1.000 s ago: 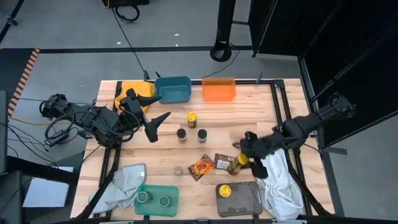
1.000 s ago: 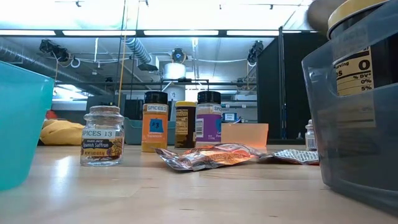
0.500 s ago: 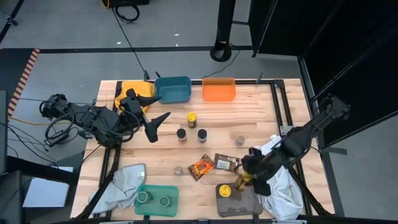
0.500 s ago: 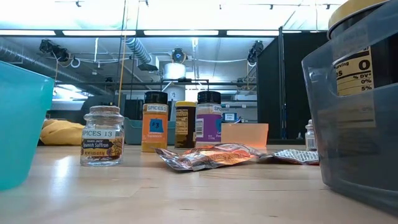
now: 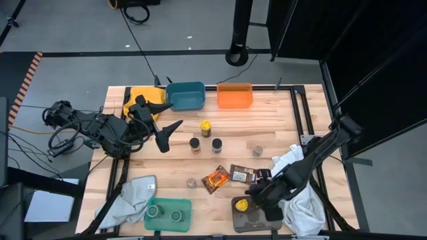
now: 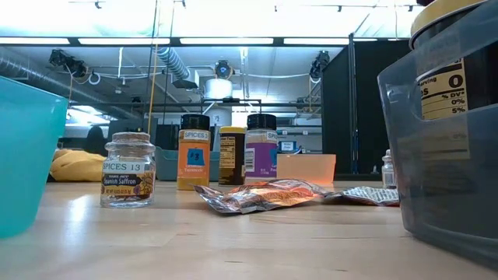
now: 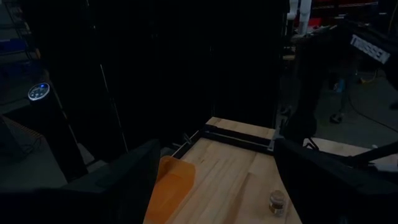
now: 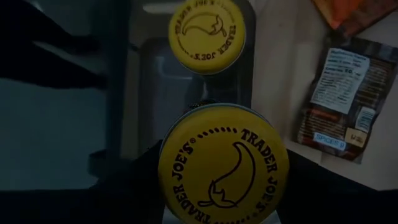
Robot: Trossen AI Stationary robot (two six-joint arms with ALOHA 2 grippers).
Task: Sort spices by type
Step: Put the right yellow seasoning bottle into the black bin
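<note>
My right gripper points steeply down over the grey bin at the near edge, shut on a yellow-lidded spice jar. A second yellow-lidded jar stands in that bin. Loose on the table stand a yellow-lidded jar, two dark-lidded jars and two clear jars. An orange packet and a brown packet lie flat. Two green-lidded jars stand in the green bin. My left gripper waits open above the table's left side. My right gripper has the jar between its two fingers, one on either side of the jar's body just below the yellow lid. The fingers come from above, pointing steeply down. The jar is upright over the grey bin; whether its base touches the bin is hidden.
A teal bin and an orange bin stand at the far edge. A yellow cloth lies far left, a grey cloth near left, a white cloth near right beside the grey bin.
My right gripper has carried the yellow-lidded jar from beside the brown packet toward the near edge and a little left, sinking over the grey bin and tipping more steeply downward. The jar has stayed in its fingers.
</note>
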